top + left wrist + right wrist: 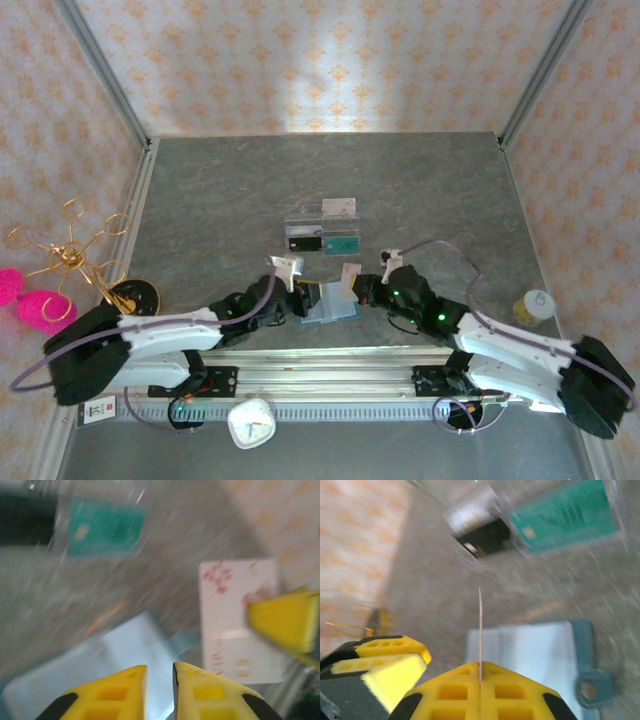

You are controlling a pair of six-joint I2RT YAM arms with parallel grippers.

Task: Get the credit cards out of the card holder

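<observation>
right end effector (480,674) pinching edge-on credit card (480,625) | card holder (525,650) beneath

Left arm (150,335) and right arm (515,350): white shells, black joints, bulky black rear ends. A lilac cable (447,243) loops along each. Green LEDs (440,318) on the right arm. Left gripper (160,667), right gripper (480,666): yellow fingers (120,692), square cut-outs, black bases.

The overhead camera sits high behind me, looking down on the table (200,200) from afar. Each wrist camera peers forward, very close and blurred, past its own fingertips: my left pincer (160,669), and my right pincer (480,672) nipping a pale card (480,625) edge-on. All three share the wallet (330,308) beneath my pincers and the tray (322,222) with the green card (342,243) beyond them
</observation>
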